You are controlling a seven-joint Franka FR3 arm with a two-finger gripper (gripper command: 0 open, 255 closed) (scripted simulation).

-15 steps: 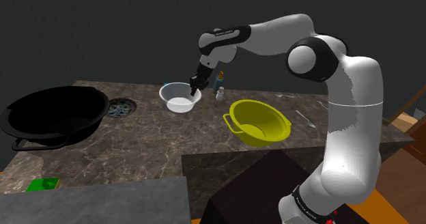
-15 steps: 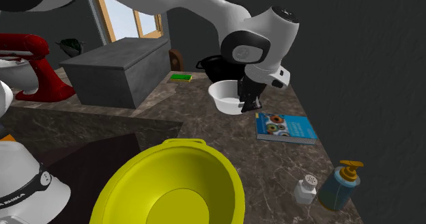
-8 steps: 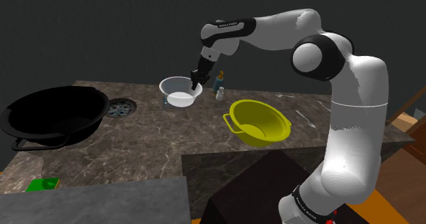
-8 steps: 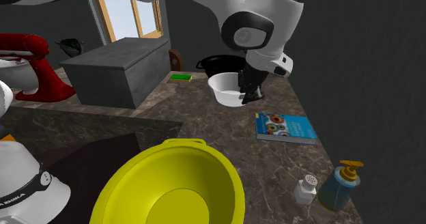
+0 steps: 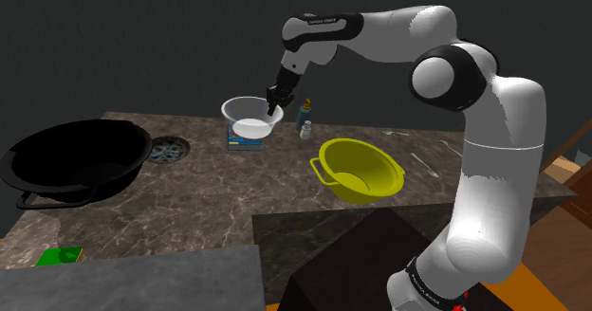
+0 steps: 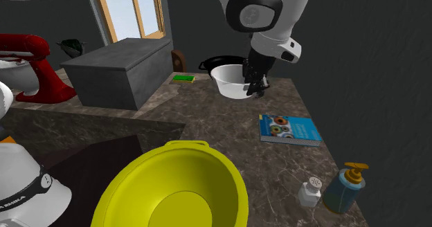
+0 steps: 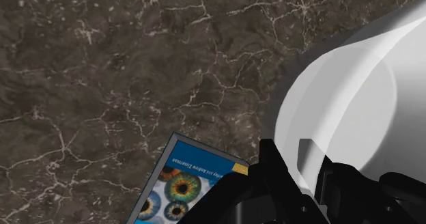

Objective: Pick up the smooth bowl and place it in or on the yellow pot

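White bowl (image 5: pixel 251 119), held clear of the bench (image 5: pixel 218 191) with the hand (image 5: pixel 275 106) clamped on its rim, well apart from the yellow pot (image 5: pixel 360 170); best carried level and high enough to clear the pot's rim before lowering it inside

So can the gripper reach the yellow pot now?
Probably yes: the gripper holds the white bowl above the counter, and the yellow pot lies open nearby, a small shaker beside the path.
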